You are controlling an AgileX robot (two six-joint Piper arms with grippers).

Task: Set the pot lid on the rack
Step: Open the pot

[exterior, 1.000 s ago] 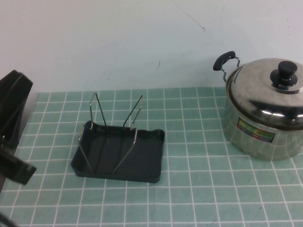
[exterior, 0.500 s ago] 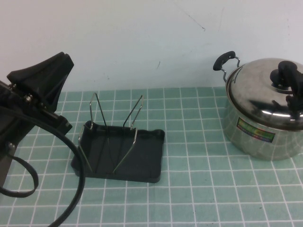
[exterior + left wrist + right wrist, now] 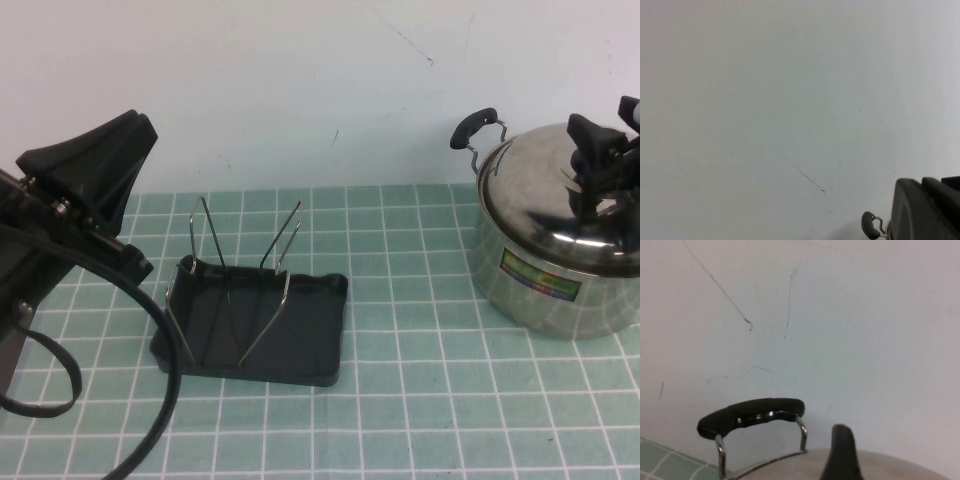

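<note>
Right gripper [image 3: 600,160] is seen over the domed, shiny steel pot lid [image 3: 545,200]; it is open and empty. Left gripper [image 3: 85,180] is raised beside the dark plastic rack [image 3: 300,335] with wire holders, fully shut.

pot lid [image 3: 545,195] knob hidden, pot [image 3: 560,275] cropped

Rack [image 3: 252,320] left; lidded pot [image 3: 545,270] right, right claw [image 3: 600,160] above; left claw [image 3: 85,185] far left.

The place looked like a staged kitchen corner in a robot test rig. A green tiled mat with white grid lines [image 3: 420,400] met a plain scuffed white wall [image 3: 300,80] at twelve o'clock, with only cookware and black robot arms present.
</note>
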